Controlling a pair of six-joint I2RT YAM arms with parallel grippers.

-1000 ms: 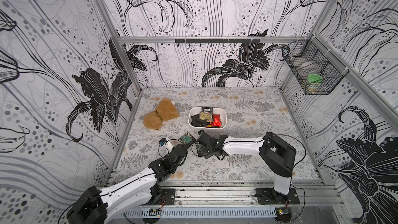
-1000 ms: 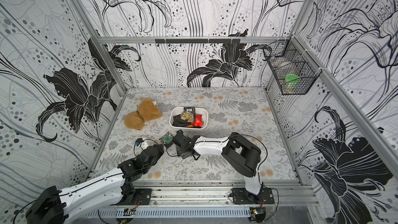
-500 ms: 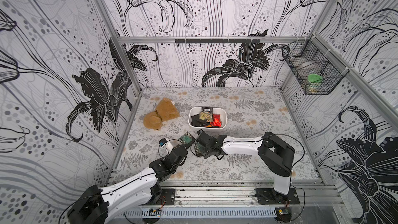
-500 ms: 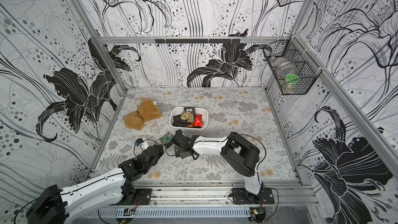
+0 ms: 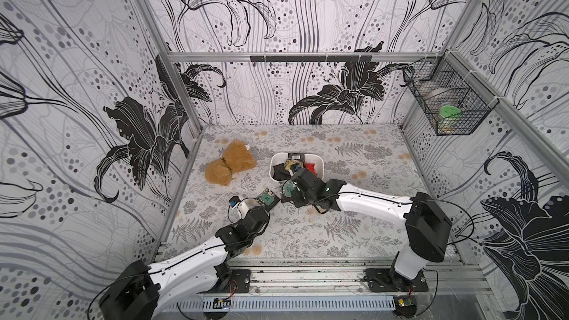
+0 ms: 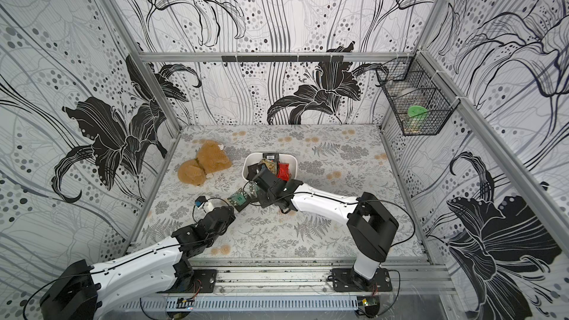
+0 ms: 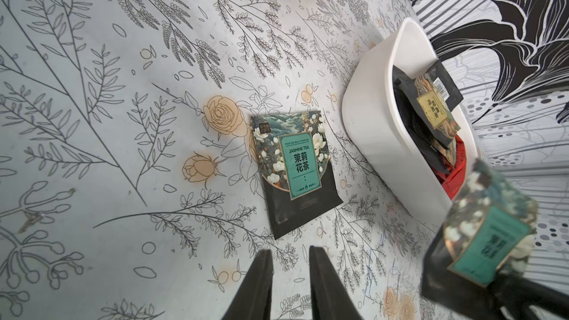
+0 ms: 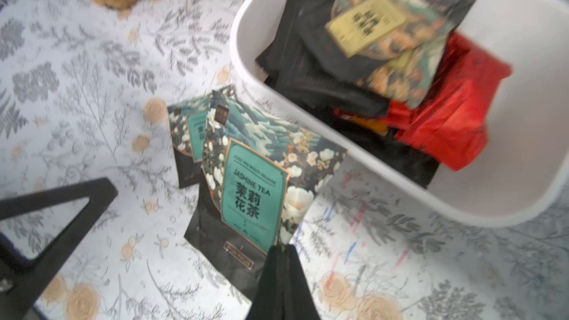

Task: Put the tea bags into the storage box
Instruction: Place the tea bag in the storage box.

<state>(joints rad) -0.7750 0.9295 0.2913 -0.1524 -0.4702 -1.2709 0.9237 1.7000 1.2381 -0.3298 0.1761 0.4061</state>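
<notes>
The storage box is a white tub that holds several black, red and yellow-labelled tea bags. My right gripper is shut on the lower corner of a green jasmine tea bag, which hangs above the table just in front of the box. In both top views this held bag shows beside the box's near wall. Another green tea bag lies flat on the table. My left gripper hovers just short of it, open, with nothing between its fingers.
A brown plush toy lies to the left of the box. A black wire basket with a green-lidded jar hangs on the right wall. The two grippers are close together in front of the box.
My right gripper has shut on a jasmine tea bag and lifted it toward the box. The left gripper's fingers have spread a little; its arm has barely moved.
</notes>
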